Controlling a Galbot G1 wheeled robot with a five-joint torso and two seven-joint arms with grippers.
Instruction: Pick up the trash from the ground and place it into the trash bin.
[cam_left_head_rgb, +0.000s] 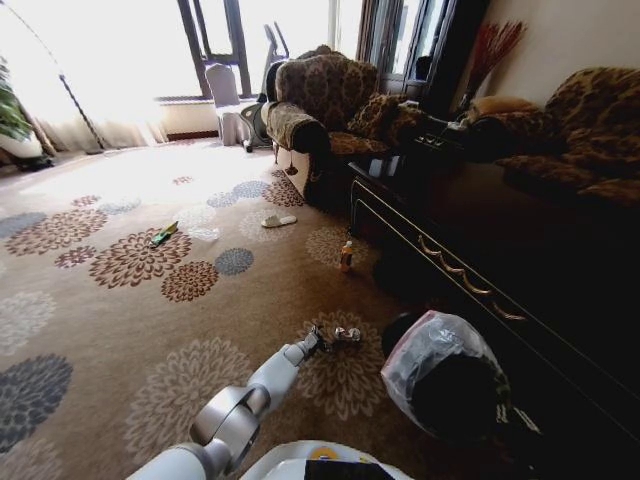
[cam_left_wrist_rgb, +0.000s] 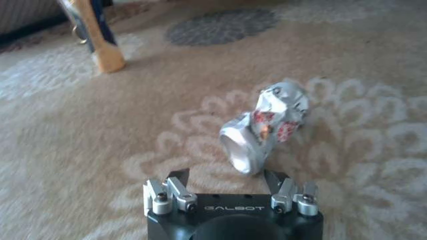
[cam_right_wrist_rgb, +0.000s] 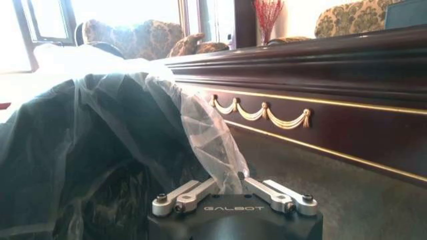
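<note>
One crushed silver can (cam_left_wrist_rgb: 265, 127) lies just ahead of the left gripper's (cam_left_wrist_rgb: 225, 181) spread jaws; right gripper (cam_right_wrist_rgb: 227, 186), at three o'clock, pinches the black bin's translucent liner (cam_right_wrist_rgb: 207, 135).

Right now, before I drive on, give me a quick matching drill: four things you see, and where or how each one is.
Things:
1. crushed can
2. trash bin
3. green wrapper
4. right gripper

States:
A. far out on the flowered carpet
B. shut on the bag liner
C. beside the dark cabinet
D. just ahead of the open left gripper

Pairs: 1-D, 2-C, 3-A, 4-B
</note>
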